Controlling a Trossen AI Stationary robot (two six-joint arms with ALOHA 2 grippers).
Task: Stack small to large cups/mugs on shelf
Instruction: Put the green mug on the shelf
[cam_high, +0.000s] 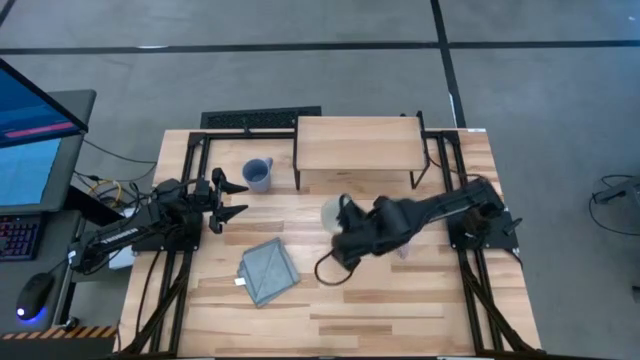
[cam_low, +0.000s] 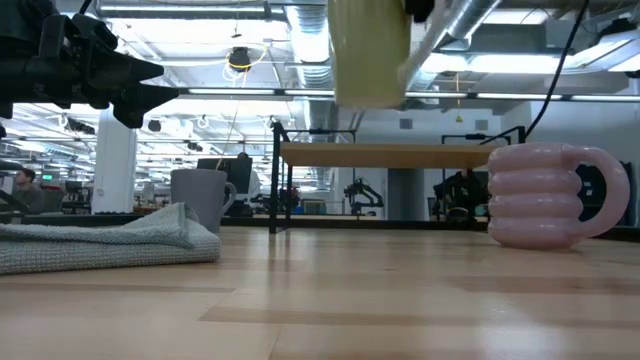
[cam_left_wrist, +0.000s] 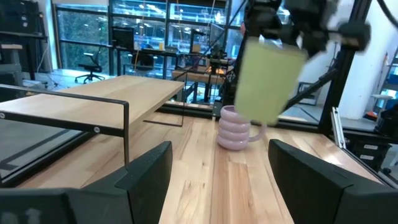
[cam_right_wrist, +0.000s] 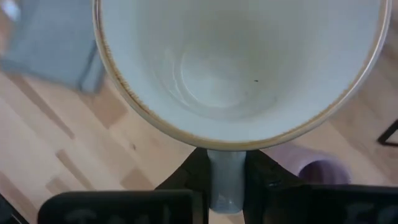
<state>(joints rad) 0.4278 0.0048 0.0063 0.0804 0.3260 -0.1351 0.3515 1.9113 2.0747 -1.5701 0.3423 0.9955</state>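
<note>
The cream-white mug (cam_left_wrist: 267, 81) hangs in the air in front of the shelf (cam_high: 358, 145), in my right gripper (cam_right_wrist: 225, 171), which is shut on it. In the high view this mug (cam_high: 331, 212) shows just off the gripper's tip. The lavender mug (cam_low: 545, 195) stands on the tabletop below my right arm. The dusty blue mug (cam_high: 258, 174) stands on the table left of the shelf. My left gripper (cam_high: 226, 196) is open, in the air just left of the blue mug, touching nothing. My right gripper pinches the cream mug's handle (cam_right_wrist: 225, 180) between its two fingers, coming from above and slanting down. The mug is lifted clear of the table (cam_low: 370, 50), mouth up and slightly tilted, with its empty inside (cam_right_wrist: 217, 74) facing the wrist camera.
A grey-blue folded cloth (cam_high: 268, 270) lies on the near-left part of the table. The shelf's board (cam_left_wrist: 93, 99) is bare on black legs. Bare planks lie between the cloth, the lavender mug (cam_left_wrist: 236, 127) and the shelf.
</note>
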